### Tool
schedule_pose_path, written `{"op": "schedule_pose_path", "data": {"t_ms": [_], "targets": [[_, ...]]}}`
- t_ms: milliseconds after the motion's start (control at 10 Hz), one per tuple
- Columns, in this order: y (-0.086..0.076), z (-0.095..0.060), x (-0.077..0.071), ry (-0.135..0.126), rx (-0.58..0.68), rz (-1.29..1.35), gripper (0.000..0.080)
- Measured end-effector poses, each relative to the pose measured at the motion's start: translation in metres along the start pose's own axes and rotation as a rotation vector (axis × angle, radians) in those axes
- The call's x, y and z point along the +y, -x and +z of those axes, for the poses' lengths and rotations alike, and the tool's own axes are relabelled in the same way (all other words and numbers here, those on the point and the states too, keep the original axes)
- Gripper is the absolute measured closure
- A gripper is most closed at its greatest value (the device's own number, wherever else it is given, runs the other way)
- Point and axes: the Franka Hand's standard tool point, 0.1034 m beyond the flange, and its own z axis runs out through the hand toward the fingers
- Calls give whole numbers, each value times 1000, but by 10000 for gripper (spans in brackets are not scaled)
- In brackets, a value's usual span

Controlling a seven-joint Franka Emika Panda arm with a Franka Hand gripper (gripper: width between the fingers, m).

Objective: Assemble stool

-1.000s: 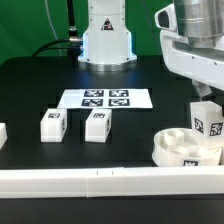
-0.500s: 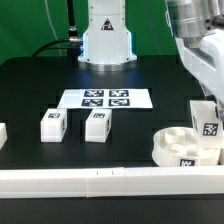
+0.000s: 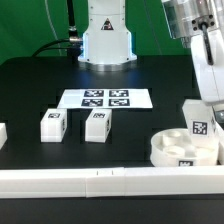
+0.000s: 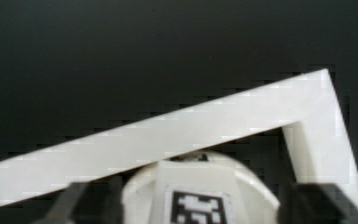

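The round white seat [image 3: 168, 152] lies at the exterior view's right, near the front rail. A tagged leg block [image 3: 197, 122] stands in it, leaning slightly. My gripper [image 3: 207, 98] hangs over the block's top, its fingers partly hidden behind it. In the wrist view the block's tagged top [image 4: 197, 203] sits between the gripper's [image 4: 204, 205] two fingers, with a dark gap on each side, so the gripper is open around it. Two more leg blocks [image 3: 52, 124] [image 3: 97, 125] stand on the table toward the exterior view's left.
The marker board [image 3: 105, 98] lies behind the two loose blocks. A long white rail [image 3: 100, 181] runs along the front, and its corner [image 4: 211, 120] shows in the wrist view. Another white piece [image 3: 3, 135] pokes in at the left edge. The robot base [image 3: 106, 40] stands at the back.
The fingers have spread off the leg block. The block has shifted toward the exterior view's left, and the arm has drawn slightly right.
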Motion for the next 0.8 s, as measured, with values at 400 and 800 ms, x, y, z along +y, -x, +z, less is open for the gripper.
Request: {"op": "schedule_pose_path", "data": {"t_ms": [400,800], "targets": [[3,-20,-4,-28,-45,-138,152],[4,-19,-1,1,-12,-551,151]]}}
